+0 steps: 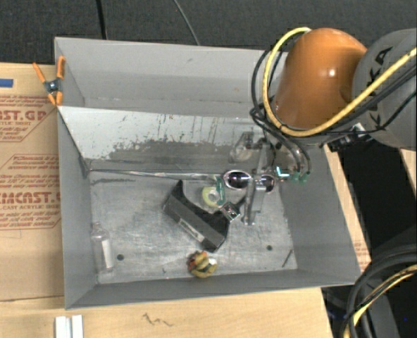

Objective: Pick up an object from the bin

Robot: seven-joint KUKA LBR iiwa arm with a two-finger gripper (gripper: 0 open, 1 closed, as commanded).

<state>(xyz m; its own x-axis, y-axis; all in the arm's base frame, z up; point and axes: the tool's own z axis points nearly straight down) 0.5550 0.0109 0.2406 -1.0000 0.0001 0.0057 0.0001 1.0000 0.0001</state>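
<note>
Beneath the orange cover (321, 76), your gripper (241, 210) hangs just beside the black bar (193, 220), which lies at its eight o'clock, running ten-to-four. Whether the gripper is open, you can't tell.

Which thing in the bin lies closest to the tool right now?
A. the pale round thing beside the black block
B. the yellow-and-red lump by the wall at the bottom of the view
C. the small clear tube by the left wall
A: the pale round thing sits right beside the tool, at the upper end of the black block; the clear tube and the yellow-and-red lump lie farther off.
</note>
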